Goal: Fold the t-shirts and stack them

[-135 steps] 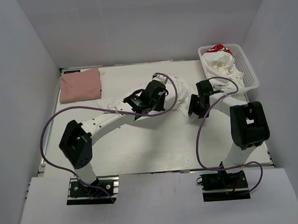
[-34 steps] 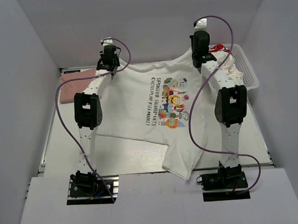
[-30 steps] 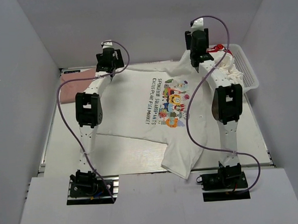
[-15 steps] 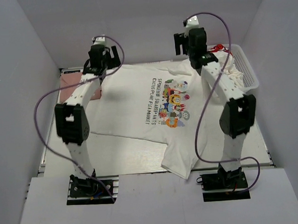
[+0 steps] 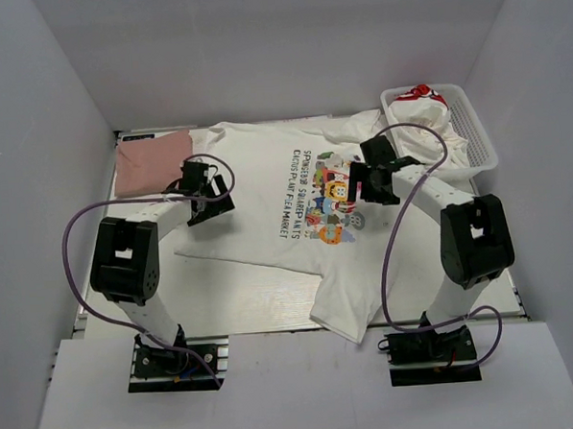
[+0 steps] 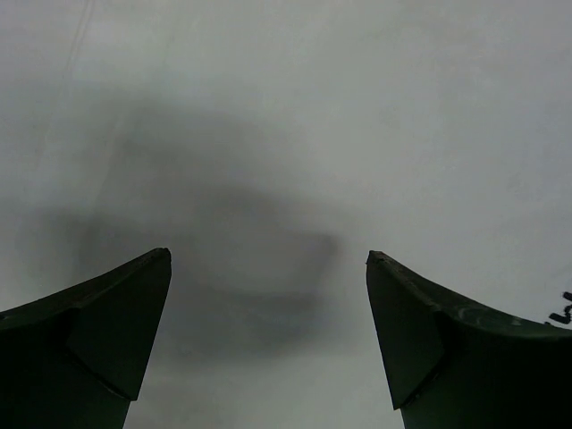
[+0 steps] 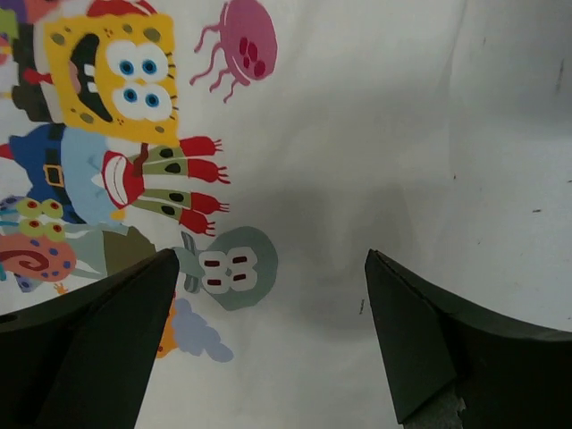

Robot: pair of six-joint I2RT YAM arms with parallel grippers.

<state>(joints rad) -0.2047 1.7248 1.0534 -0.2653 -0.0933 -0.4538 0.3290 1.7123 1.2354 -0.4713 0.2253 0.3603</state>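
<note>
- Lying spread flat and print side up across the middle of the bench (image 5: 243,298) is the white cartoon t-shirt (image 5: 255,168). Its colourful figures and dark lettering sit right of centre, and one sleeve reaches to the near edge between the arm bases.
- The left gripper (image 5: 208,192) is low over the plain left part of that shirt. Its jaws are spread wide with nothing between them, and its wrist view shows white cloth, a soft shadow and a bit of the dark lettering at the right edge.
- The right gripper (image 5: 367,183) is low over the right edge of the print, jaws likewise wide apart and empty. In its wrist view the cartoon figures lie flat below the fingers.
- A dusty-pink t-shirt (image 5: 151,162) lies folded at the far left corner, just beside the spread shirt.
- The white mesh basket (image 5: 476,132) at the far right corner holds crumpled white t-shirts (image 5: 426,121), with some red showing on top.
</note>
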